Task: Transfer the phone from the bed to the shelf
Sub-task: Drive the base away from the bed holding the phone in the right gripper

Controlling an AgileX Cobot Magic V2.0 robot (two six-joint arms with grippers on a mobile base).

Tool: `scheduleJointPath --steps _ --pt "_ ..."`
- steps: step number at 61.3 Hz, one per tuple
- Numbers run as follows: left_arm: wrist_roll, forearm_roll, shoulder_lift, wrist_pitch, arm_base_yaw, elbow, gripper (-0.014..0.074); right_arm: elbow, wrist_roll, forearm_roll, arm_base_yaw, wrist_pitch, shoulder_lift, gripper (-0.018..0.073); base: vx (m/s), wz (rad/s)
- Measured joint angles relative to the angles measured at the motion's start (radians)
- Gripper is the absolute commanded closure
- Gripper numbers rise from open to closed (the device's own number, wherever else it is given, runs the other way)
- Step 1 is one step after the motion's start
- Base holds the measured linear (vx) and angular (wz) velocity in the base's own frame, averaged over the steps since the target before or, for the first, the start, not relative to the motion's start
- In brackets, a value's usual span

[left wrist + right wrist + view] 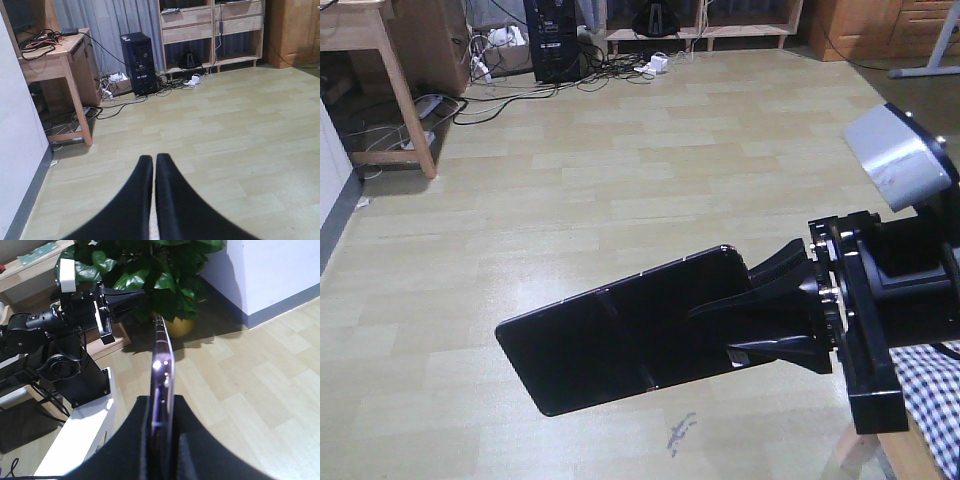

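Carrying stage noted: the phone (620, 340) is off the bed (935, 395) and held in the air over the floor (570, 180), apart from both. The right end effector (745, 310) pinches it by one short end only, so most of the slab overhangs to the left, tilted slightly down. The right wrist view shows the phone edge-on, seated squarely between the fingers (210, 440). The left end effector (154, 167) is pressed together and empty, pointing at open floor. A light wooden shelf (210, 30) stands at the far wall, well apart from the phone; whether it is the intended one cannot be confirmed.

Assessment: transport is under way; placement is not yet done.

Recommendations:
- Hold clamp pressure constant, since the glossy faces likely offer little friction and the overhang gives leverage.
- Move base and arm smoothly, without jolts.
- Level the phone before approach.
- Bring its free end over the board first, lower to flat contact, then release.

Risk: the phone may slip or rotate in the grip.
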Motion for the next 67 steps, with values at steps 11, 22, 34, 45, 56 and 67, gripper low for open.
scheduleJointPath --steps 11,22,34,45,56,67 --pt "0.000 0.000 0.000 0.000 0.000 0.000 0.0595 0.000 0.000 -0.001 0.000 0.000 0.000 0.0561 0.32 0.06" --pt "0.000 0.000 0.000 0.000 0.000 0.000 0.0595 0.000 0.000 -0.001 0.000 0.000 0.000 0.0561 0.31 0.08" --pt "0.000 0.000 0.000 0.000 0.000 0.000 0.0595 0.000 0.000 -0.001 0.000 0.000 0.000 0.0561 0.29 0.10" --pt "0.000 0.000 0.000 0.000 0.000 0.000 0.0595 0.000 0.000 -0.001 0.000 0.000 0.000 0.0561 0.28 0.09" --pt "0.000 0.000 0.000 0.000 0.000 0.000 0.0595 0.000 0.000 -0.001 0.000 0.000 0.000 0.0561 0.27 0.04" --pt "0.000 0.000 0.000 0.000 0.000 0.000 0.0595 0.000 -0.001 -0.001 0.000 0.000 0.000 0.0561 0.28 -0.01"
